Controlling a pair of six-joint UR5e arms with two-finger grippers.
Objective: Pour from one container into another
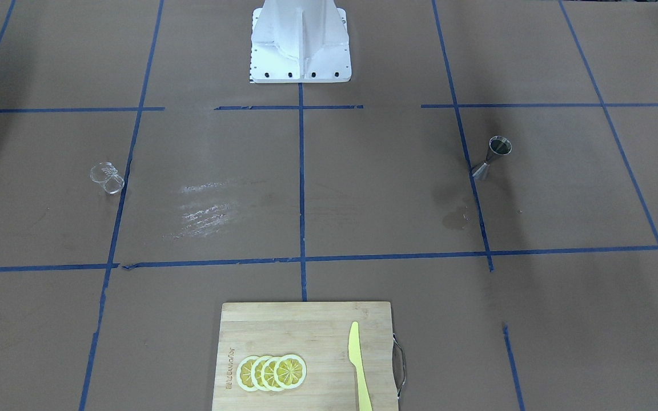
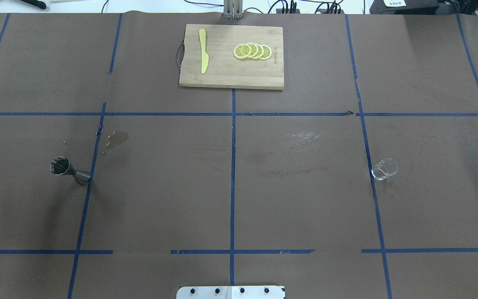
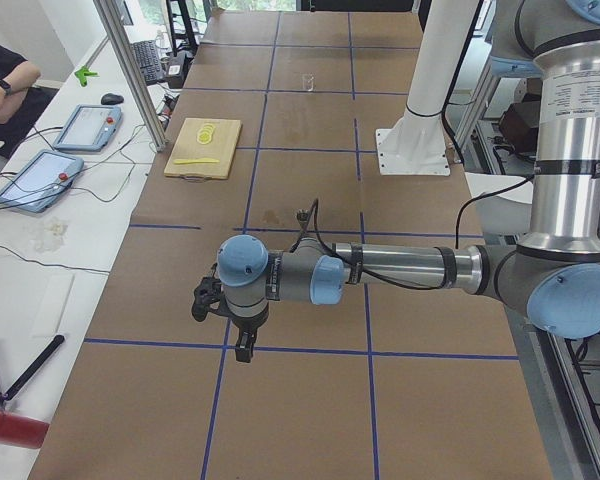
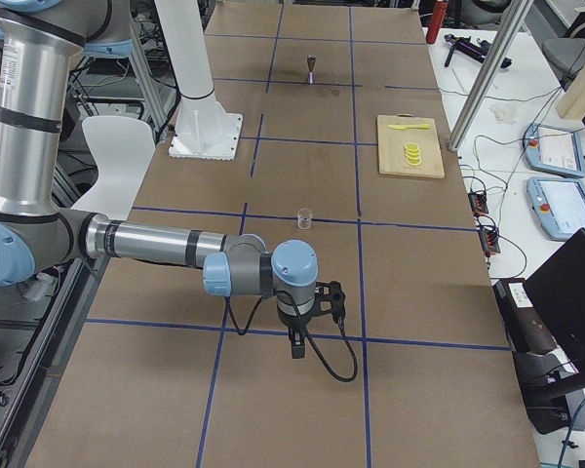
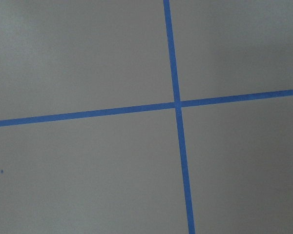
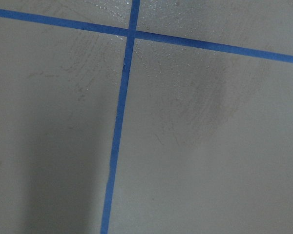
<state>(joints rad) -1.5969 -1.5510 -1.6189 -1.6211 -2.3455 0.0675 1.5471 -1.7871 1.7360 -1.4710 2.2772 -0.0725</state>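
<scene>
A steel jigger [image 1: 492, 157] [image 2: 69, 170] [image 4: 312, 68] stands upright on the brown table's left half. A small clear glass [image 1: 107, 178] [image 2: 384, 169] [image 3: 307, 82] [image 4: 305, 218] stands upright on the right half. Both grippers show only in the side views. The left gripper [image 3: 242, 350] hangs over the table's near end in the left view, far from the jigger. The right gripper [image 4: 296, 349] hangs over a blue tape line, well short of the glass. Both grippers are open. Both wrist views show only brown paper and blue tape.
A wooden cutting board [image 1: 306, 331] [image 2: 230, 74] lies at the table's far middle, carrying a yellow knife [image 1: 357, 365] and several lemon slices [image 1: 272, 372]. The robot's white base [image 1: 300, 43] sits at the table's robot-side edge. A damp stain [image 2: 118, 139] marks the paper near the jigger.
</scene>
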